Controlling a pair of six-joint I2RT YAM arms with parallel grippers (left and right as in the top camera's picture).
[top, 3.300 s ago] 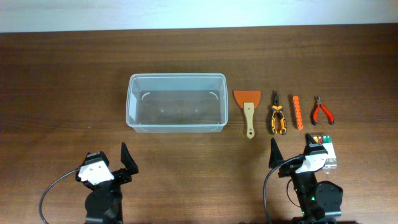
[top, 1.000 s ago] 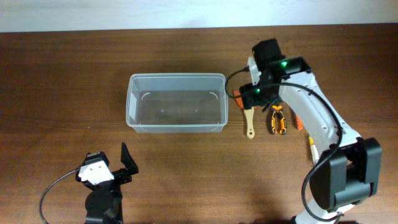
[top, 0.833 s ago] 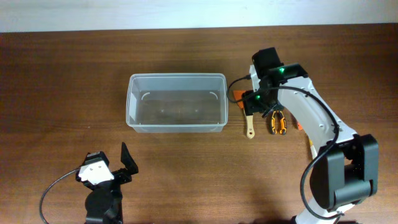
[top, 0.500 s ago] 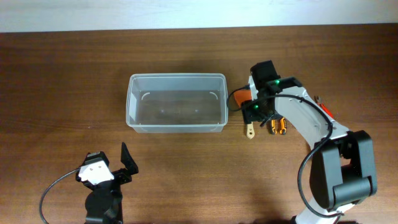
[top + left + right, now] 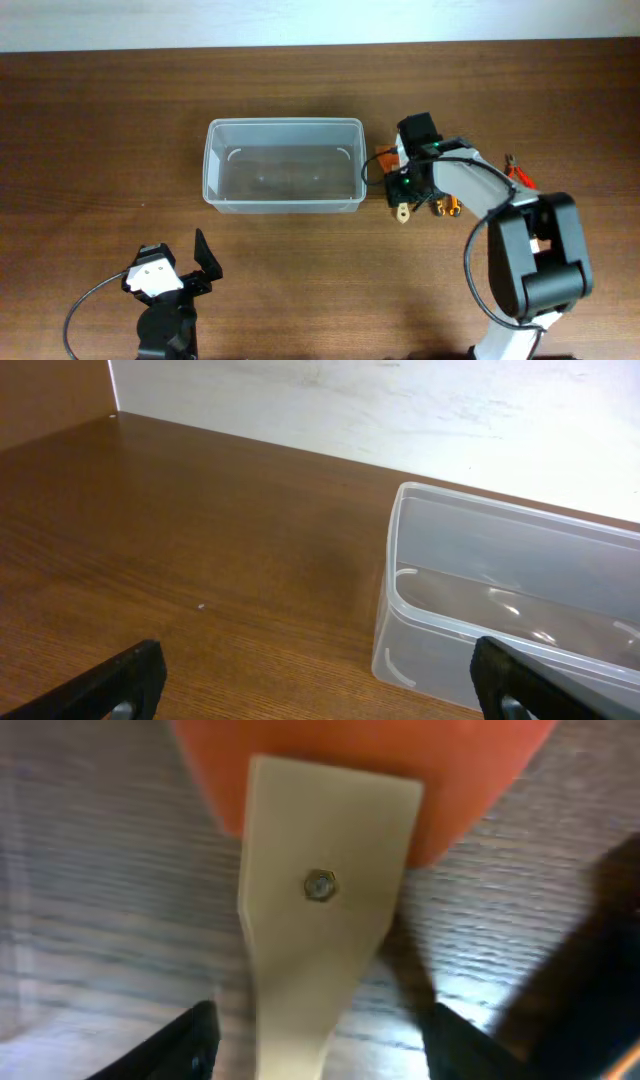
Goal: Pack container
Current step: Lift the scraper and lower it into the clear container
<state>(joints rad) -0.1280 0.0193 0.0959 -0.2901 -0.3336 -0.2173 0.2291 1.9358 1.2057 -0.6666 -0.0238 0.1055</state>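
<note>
The clear plastic container (image 5: 284, 165) stands empty at the table's middle; it also shows in the left wrist view (image 5: 520, 600). Just right of it lies a scraper with an orange blade and cream handle (image 5: 402, 209), seen close up in the right wrist view (image 5: 325, 910). My right gripper (image 5: 404, 186) is open and low over the scraper, one finger on each side of the handle (image 5: 320, 1040), not closed on it. My left gripper (image 5: 185, 268) is open and empty near the front left (image 5: 310, 680).
Orange-and-black pliers (image 5: 446, 203) lie right of the scraper, partly under my right arm. Red-handled pliers (image 5: 518, 175) peek out further right. The orange bit strip and small white case are hidden by the arm.
My right arm has swung out from the front right, reached over the tools and come down onto the scraper, fingers now astride its handle. The left arm has not moved.
</note>
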